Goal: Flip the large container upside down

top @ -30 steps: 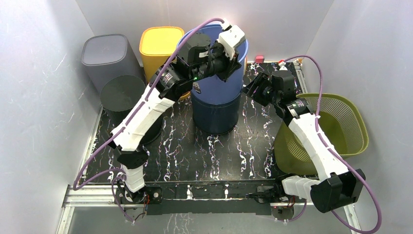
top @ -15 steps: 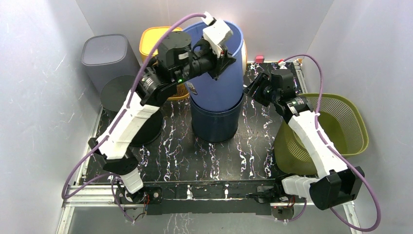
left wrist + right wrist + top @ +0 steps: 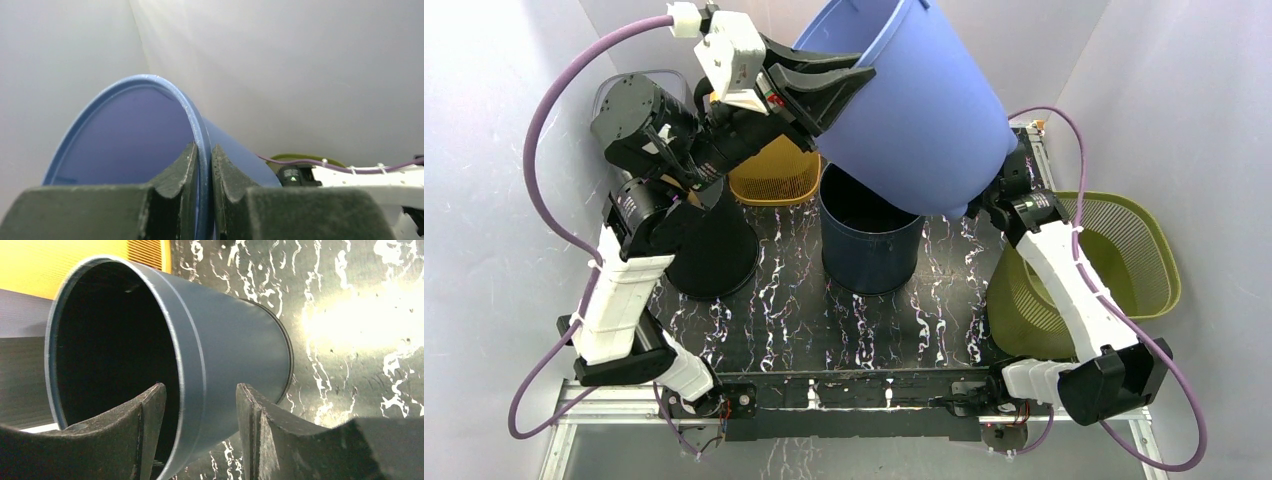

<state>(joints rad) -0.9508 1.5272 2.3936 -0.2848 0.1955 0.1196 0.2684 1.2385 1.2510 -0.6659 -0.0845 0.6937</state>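
The large container [image 3: 914,110] is a light blue bucket, held high in the air and tilted, its mouth toward the upper left and its base toward the right. My left gripper [image 3: 849,75] is shut on its rim, one finger inside and one outside; the left wrist view shows the rim [image 3: 197,125] pinched in the left gripper [image 3: 203,160]. Under it a dark blue bin [image 3: 869,250] stands upright on the table. My right gripper [image 3: 200,410] is open and straddles the rim of that dark bin [image 3: 235,350] without touching it. The lifted container hides it from above.
A yellow basket [image 3: 769,175] stands behind the dark bin, and a black upturned bin [image 3: 714,240] is to its left. A grey bin [image 3: 624,90] sits in the back left corner. An olive-green basket [image 3: 1124,250] is at the right. White walls close in on three sides.
My left arm has lifted the light blue container up out of the dark blue bin and tipped it over sideways. The right arm has barely moved.
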